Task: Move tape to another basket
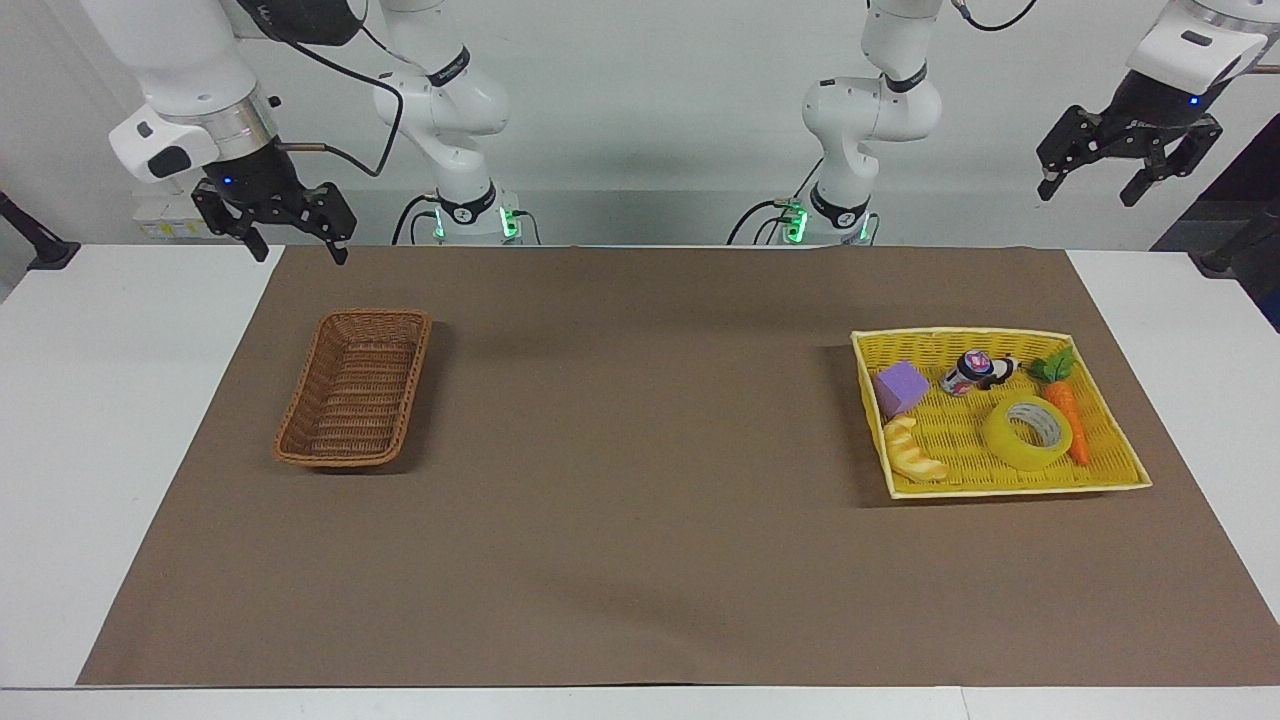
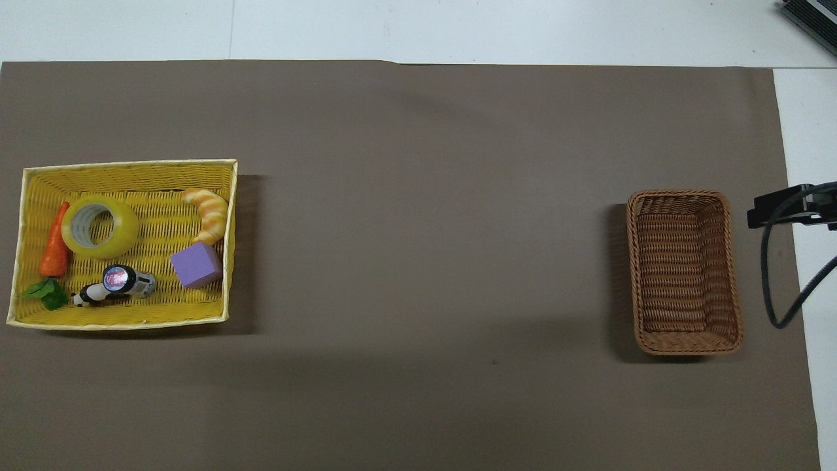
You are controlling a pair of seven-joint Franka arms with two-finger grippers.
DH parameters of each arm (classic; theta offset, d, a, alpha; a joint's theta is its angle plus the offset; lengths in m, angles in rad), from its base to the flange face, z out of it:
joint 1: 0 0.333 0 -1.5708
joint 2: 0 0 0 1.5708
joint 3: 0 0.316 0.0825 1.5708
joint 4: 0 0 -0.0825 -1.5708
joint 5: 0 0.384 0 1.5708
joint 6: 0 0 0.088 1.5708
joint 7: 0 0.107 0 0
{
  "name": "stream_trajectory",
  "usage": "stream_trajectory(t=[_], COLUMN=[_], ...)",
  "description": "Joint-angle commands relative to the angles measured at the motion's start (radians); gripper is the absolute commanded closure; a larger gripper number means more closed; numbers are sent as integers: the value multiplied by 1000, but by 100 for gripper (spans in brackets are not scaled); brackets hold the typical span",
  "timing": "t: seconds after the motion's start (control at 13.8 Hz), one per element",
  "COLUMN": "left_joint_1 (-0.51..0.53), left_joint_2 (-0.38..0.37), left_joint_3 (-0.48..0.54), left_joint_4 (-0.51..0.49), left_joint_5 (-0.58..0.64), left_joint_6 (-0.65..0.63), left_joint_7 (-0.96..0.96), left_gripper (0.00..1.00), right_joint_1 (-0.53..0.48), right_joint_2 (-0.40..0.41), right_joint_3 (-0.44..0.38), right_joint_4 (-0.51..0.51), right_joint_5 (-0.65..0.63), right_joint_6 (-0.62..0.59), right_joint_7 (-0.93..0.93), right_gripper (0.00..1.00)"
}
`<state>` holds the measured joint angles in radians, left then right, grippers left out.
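Note:
The yellow tape (image 1: 1027, 432) lies flat in the yellow woven tray (image 1: 1010, 489) at the left arm's end of the table, between a carrot and a bread roll; it also shows in the overhead view (image 2: 99, 227). The brown wicker basket (image 1: 375, 315) stands empty at the right arm's end, and shows in the overhead view (image 2: 680, 194) too. My left gripper (image 1: 1090, 188) is open and empty, raised high over the table's left-arm end, well above the tray. My right gripper (image 1: 298, 248) is open and empty, raised over the mat's edge by the wicker basket.
The tray also holds a toy carrot (image 1: 1066, 410), a purple block (image 1: 900, 387), a bread roll (image 1: 912, 452) and a small can with a black-and-white toy (image 1: 975, 372). A brown mat (image 1: 640, 480) covers the table between the tray and the basket.

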<state>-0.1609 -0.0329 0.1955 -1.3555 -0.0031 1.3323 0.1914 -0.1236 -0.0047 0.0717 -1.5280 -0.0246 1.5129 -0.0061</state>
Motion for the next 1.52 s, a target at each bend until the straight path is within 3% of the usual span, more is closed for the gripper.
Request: stream_trajectory(t=[0.0,0.58,0.87,1.23,1.45], left_joint_1=[-5,-3,-2,20,44], left_joint_2=[-24,-24,-67,-65,-65], left_joint_3=[2,-1,4,5,5], left_joint_4=[-24,-25,-103,-109,-169], left_joint_5=[9,17,17,14,9], left_joint_6=[-2,-1,79,116,192], left_joint_7=[10,2,8,13,35], left_gripper=[0,0,0,0,0], right_joint_1=[-7,-7,-7,-7,-7], right_joint_2=[-23,-21,-23,-23,-23], right_joint_3=[7,7,7,7,7], right_joint_4=[-31,-31,-31,-31,-31], right_joint_5=[0,0,0,0,0], right_joint_6=[23,23,23,23,23], right_joint_7=[-17,-17,-17,-17,-17], right_gripper=[0,0,0,0,0])
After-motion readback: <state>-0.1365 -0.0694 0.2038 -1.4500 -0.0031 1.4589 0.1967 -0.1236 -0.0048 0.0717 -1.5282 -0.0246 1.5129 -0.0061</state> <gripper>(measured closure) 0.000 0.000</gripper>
